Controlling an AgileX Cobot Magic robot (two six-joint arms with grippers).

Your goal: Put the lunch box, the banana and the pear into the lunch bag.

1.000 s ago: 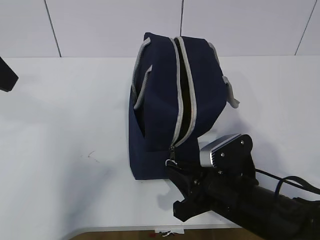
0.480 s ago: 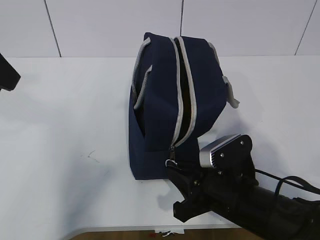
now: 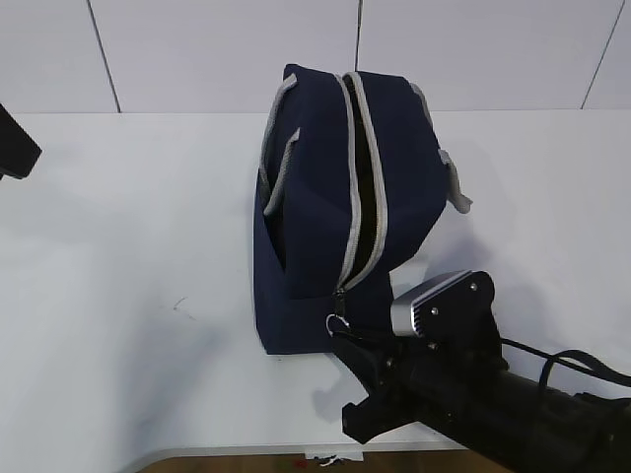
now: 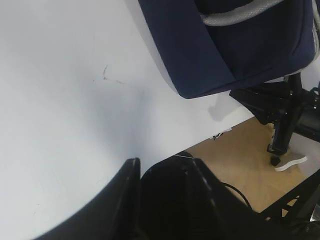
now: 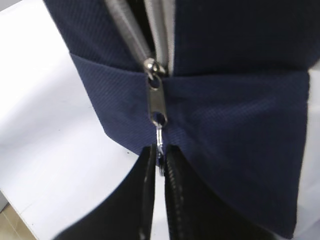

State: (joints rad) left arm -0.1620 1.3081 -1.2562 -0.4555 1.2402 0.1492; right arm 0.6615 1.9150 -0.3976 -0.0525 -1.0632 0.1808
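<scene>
The navy lunch bag (image 3: 315, 197) stands on the white table, its grey zipper open along most of the top. In the right wrist view the slider's metal tab (image 5: 159, 107) hangs at the bag's (image 5: 235, 105) near end. Its ring pull (image 5: 160, 145) sits pinched between the tips of my right gripper (image 5: 159, 151). In the exterior view that gripper (image 3: 345, 340) is at the bag's near bottom corner. My left gripper (image 4: 165, 167) is open over the table's front edge, well left of the bag (image 4: 235, 50). Lunch box, banana and pear are out of view.
A black part of the left arm (image 3: 12, 148) shows at the far left edge. A small scuff (image 3: 179, 307) marks the table left of the bag. Past the front table edge are wooden floor (image 4: 240, 155) and a black wheeled stand (image 4: 280, 110).
My right gripper's jaws have closed in on the zipper's ring pull, and the right arm has sunk slightly. The bag and the left arm have not moved.
</scene>
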